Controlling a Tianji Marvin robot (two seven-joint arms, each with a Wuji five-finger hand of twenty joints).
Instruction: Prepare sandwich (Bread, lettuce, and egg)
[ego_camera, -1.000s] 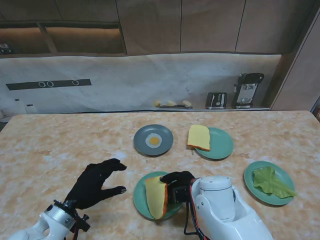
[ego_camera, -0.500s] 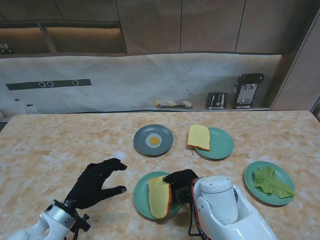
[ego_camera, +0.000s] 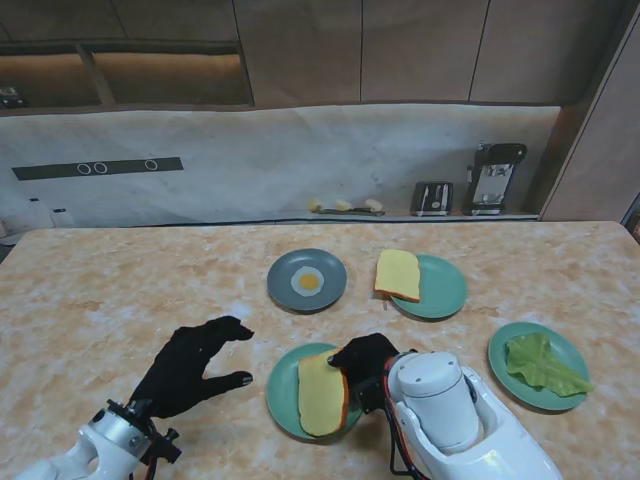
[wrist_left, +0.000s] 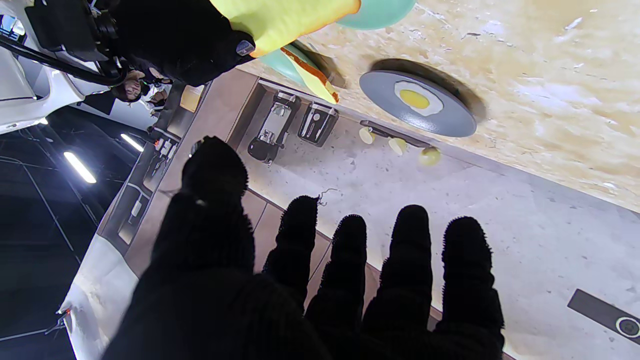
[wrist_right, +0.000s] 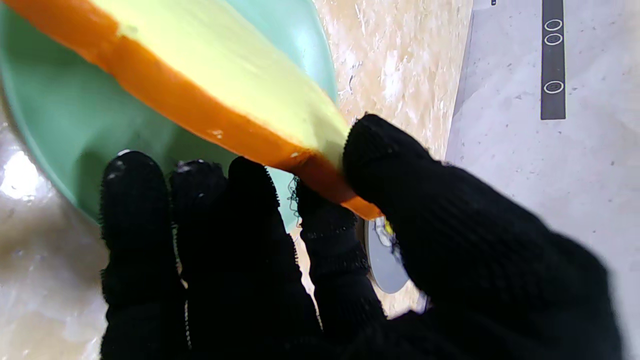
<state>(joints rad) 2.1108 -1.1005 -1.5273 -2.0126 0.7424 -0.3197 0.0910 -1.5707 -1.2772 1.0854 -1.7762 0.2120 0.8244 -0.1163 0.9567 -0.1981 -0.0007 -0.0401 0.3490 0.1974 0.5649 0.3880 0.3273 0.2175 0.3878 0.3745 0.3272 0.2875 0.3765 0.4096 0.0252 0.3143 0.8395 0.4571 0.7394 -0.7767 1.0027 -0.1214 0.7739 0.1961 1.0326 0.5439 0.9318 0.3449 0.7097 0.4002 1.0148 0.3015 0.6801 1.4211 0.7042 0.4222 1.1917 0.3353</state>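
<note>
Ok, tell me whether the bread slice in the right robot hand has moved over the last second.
Yes. The bread slice has tipped from nearly on edge to flatter on the green plate.

Right hand (ego_camera: 362, 358) grips bread slice (ego_camera: 322, 394) over near green plate (ego_camera: 281, 392); left hand (ego_camera: 190, 366) spread, empty.

bare table (ego_camera: 120, 290) left of the egg plate (ego_camera: 306, 279) lies unobstructed.

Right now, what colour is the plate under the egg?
Grey plate under the egg; clearest in the left wrist view.
</note>
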